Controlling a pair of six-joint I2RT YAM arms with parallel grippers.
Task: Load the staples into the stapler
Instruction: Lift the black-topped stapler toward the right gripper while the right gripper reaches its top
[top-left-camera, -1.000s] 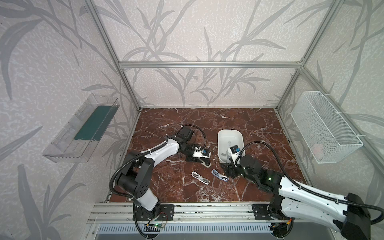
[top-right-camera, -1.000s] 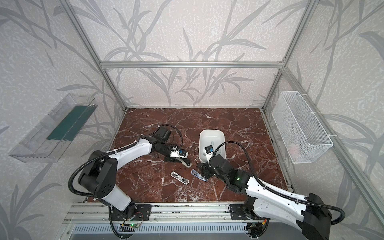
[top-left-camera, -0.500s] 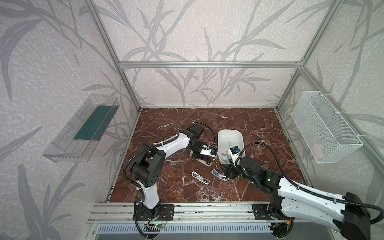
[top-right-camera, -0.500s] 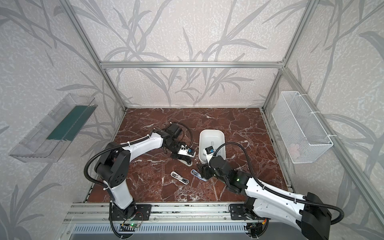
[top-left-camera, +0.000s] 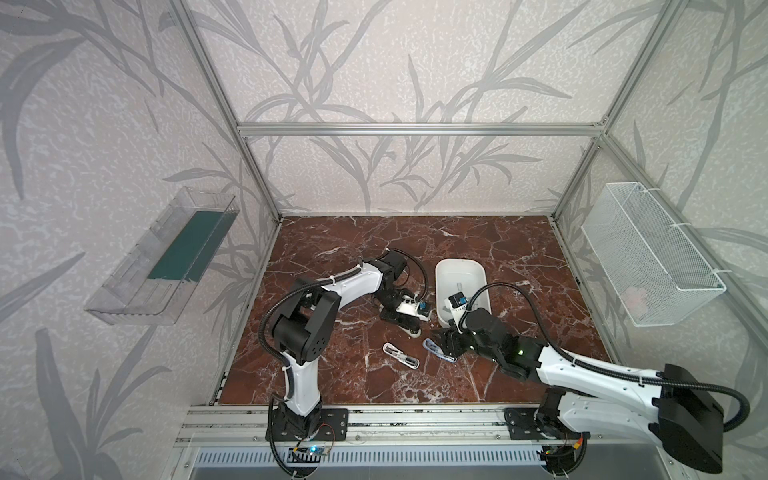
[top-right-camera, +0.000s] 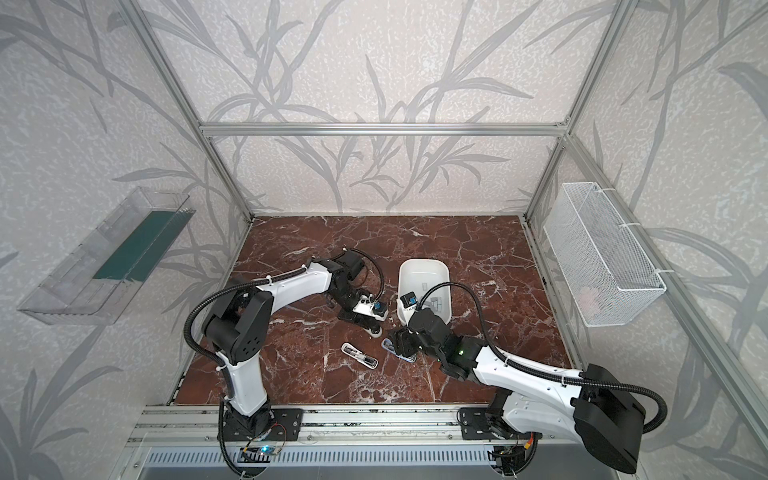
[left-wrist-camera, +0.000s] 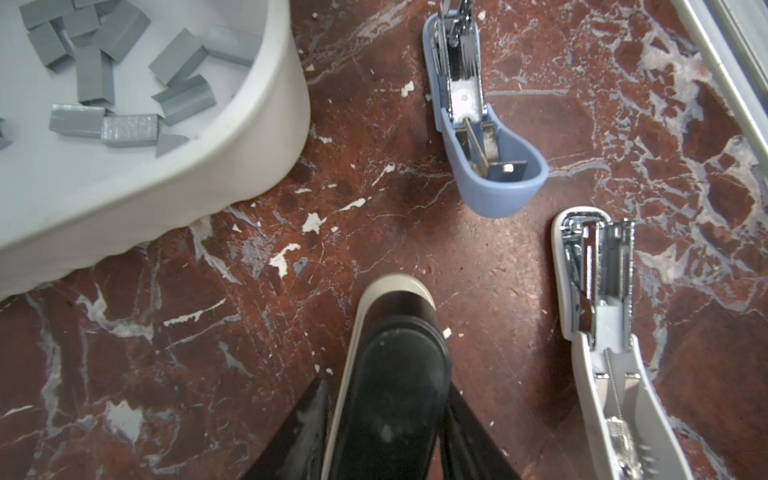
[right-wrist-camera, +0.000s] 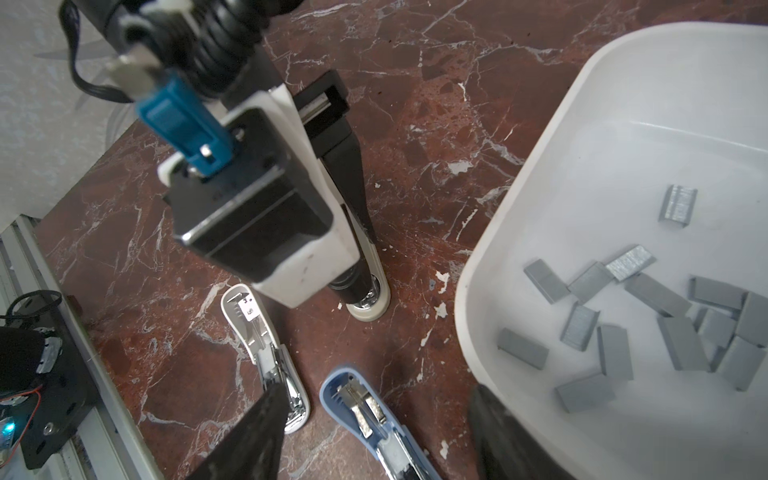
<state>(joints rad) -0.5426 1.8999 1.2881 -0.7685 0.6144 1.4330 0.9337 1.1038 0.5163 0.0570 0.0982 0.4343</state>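
Several grey staples (left-wrist-camera: 124, 83) (right-wrist-camera: 623, 324) lie loose in a white tub (top-left-camera: 460, 261) (left-wrist-camera: 208, 174). My left gripper (left-wrist-camera: 386, 388) (top-left-camera: 405, 322) is shut on a black stapler (left-wrist-camera: 395, 365) (right-wrist-camera: 365, 299) with a beige base, which rests on the marble floor left of the tub. A blue stapler (left-wrist-camera: 478, 137) (right-wrist-camera: 365, 411) lies flipped open in front of the tub. My right gripper (right-wrist-camera: 376, 399) (top-left-camera: 442, 347) hangs open over it, fingers apart on either side. A white stapler (left-wrist-camera: 602, 311) (top-left-camera: 401, 355), also opened, lies just left of the blue one.
A clear plastic bin (top-left-camera: 166, 266) hangs on the left wall and a white wire basket (top-left-camera: 648, 257) on the right wall. The aluminium rail (top-left-camera: 415, 419) carrying both arm bases runs along the front edge.
My left arm's elbow swung in and forward while its gripper shifted slightly towards the tub, its jaws narrowing on the black stapler. The right arm's elbow has swung inward and its gripper has come down slightly.
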